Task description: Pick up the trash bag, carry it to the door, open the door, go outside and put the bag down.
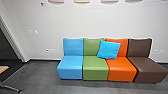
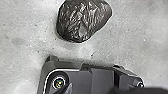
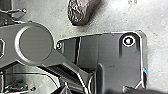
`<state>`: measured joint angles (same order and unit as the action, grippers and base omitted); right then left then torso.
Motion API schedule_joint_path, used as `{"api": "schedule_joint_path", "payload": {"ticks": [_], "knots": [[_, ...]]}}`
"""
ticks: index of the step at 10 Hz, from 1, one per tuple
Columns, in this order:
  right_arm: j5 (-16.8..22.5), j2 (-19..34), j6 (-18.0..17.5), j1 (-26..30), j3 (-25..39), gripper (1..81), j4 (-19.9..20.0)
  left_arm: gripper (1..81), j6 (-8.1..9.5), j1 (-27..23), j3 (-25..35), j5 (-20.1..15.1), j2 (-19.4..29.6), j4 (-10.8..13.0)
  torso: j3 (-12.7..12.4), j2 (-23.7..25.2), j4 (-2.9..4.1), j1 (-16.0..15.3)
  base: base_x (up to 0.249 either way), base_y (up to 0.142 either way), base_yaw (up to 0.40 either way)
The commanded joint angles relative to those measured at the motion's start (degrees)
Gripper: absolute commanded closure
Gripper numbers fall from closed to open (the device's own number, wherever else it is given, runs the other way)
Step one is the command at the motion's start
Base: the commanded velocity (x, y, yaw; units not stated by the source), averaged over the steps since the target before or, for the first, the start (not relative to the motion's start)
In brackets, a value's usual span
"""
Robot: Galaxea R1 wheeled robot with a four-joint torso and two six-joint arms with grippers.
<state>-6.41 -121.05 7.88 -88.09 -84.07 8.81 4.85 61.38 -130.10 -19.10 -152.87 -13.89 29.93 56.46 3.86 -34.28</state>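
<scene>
A dark, shiny, crumpled trash bag [image 2: 82,21] shows against the pale floor in the left wrist view, beyond the front edge of my base. The same trash bag [image 3: 81,11] appears in part in the right wrist view, cut off by the picture's edge. It looks to be lying on the floor, apart from both arms. Dark, blurred parts of my left gripper [image 2: 102,89] and of my right gripper [image 3: 100,89] lie low over the base plate; how they stand cannot be made out.
Against the white wall [image 1: 75,22] stands a row of blue, green, orange [image 1: 121,67] and brown seats, with a bright blue cushion [image 1: 108,50] on it. A dark opening [image 1: 7,50] is at the left, near a light table edge [image 1: 3,68] and a metal leg [image 1: 11,88].
</scene>
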Motion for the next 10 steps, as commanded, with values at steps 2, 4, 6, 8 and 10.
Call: {"api": "schedule_joint_path", "payload": {"ticks": [2,4,6,8,10], "knots": [[3.60,4.91,0.04,2.08,3.74,1.0,0.68,1.0,0.33,-7.19,0.19,-7.53,0.28,-2.90,0.00,7.61,0.00,-4.87,0.000,0.000,0.000],[2.82,8.77,-0.05,2.78,7.60,1.0,0.68,1.0,0.25,-7.28,0.19,-7.62,-1.12,-2.90,0.00,11.79,0.00,-7.50,0.000,0.000,0.000],[2.02,13.26,0.04,5.15,12.08,1.0,1.99,1.0,0.25,-6.58,0.02,-7.62,-2.09,-2.20,0.00,15.68,0.00,-9.92,0.000,0.000,0.000],[2.63,16.51,0.12,8.75,15.34,1.0,3.04,1.0,0.25,-5.96,-0.25,-7.62,-2.71,-2.20,0.00,19.76,0.00,-12.48,0.000,0.000,0.000],[6.74,18.01,0.12,14.11,17.19,1.0,5.16,1.0,0.16,-4.91,-0.25,-7.53,-3.24,-2.11,0.00,23.92,0.00,-15.06,0.000,0.000,0.000]]}}
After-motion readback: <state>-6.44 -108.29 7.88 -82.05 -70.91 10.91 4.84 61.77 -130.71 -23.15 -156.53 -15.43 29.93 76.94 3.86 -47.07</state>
